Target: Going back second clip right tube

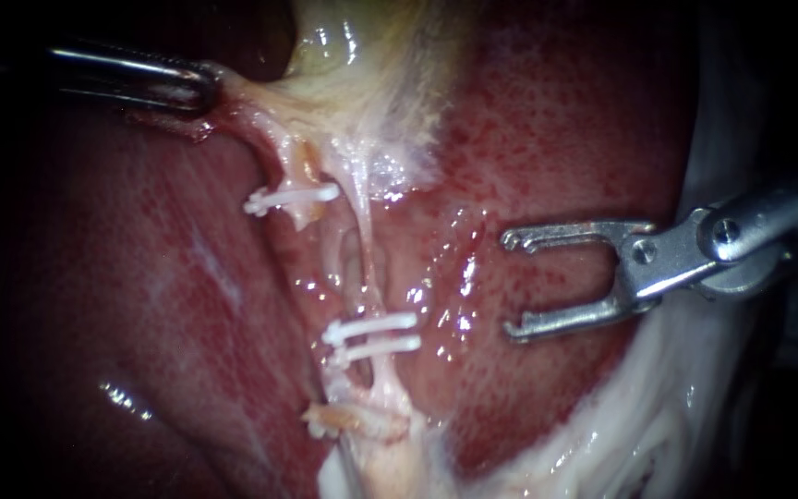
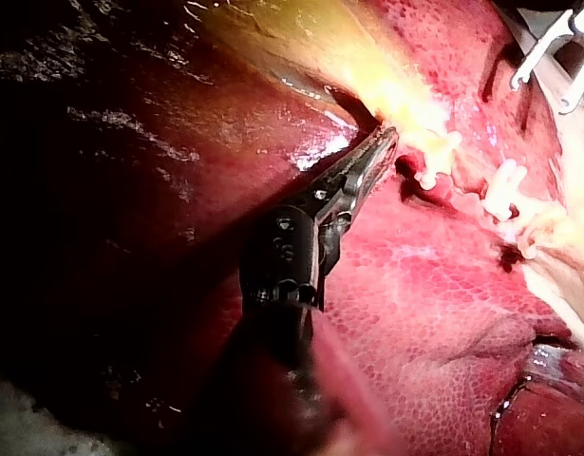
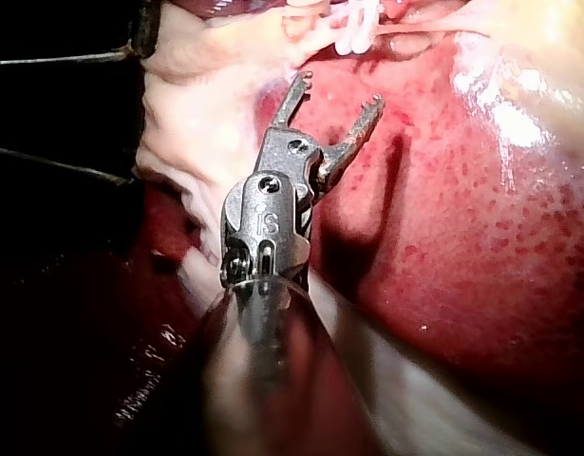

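Two white clips (image 1: 371,326) sit side by side across the right tube (image 1: 365,240), low on the liver (image 1: 556,120) | right instrument (image 1: 510,285) hovers near them, jaws wide apart, holding nothing | left instrument (image 1: 203,90) has its jaws clamped on the gallbladder (image 1: 362,74) edge | third clip (image 1: 293,196) crosses the left tube (image 1: 274,162)

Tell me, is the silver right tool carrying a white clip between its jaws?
No: the silver right tool stands with jaws wide open and empty over the red liver, apart from the pale clipped tube.
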`<state>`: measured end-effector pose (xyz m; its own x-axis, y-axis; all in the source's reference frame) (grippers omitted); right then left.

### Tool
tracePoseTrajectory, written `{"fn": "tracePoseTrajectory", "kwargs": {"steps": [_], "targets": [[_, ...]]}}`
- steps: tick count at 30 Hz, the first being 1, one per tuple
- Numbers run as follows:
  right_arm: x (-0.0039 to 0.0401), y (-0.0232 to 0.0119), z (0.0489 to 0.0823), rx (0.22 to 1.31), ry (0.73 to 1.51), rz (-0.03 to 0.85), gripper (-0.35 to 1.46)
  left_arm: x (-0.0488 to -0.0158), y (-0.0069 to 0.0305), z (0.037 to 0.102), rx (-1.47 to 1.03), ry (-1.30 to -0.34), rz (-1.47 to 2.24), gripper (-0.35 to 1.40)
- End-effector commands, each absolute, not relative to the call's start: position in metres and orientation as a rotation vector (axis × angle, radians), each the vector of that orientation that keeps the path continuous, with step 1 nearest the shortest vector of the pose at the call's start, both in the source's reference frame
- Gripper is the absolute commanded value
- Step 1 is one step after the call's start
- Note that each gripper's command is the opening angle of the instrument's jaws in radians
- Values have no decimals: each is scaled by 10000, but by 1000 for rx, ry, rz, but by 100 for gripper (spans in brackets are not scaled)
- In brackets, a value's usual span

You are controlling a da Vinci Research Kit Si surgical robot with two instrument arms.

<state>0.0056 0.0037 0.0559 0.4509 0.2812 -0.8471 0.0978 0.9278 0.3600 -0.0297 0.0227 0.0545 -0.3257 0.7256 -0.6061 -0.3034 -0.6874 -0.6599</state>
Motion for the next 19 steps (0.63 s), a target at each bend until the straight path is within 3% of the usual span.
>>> {"fn": "tracePoseTrajectory", "kwargs": {"steps": [1, 19], "targets": [[55, 36, 559, 386, 1105, 117, 50, -300, 225, 550, -1252, -580, 2058, -35], [55, 36, 556, 393, 1108, 114, 50, -317, 217, 573, -1240, -607, 2061, -35]]}}
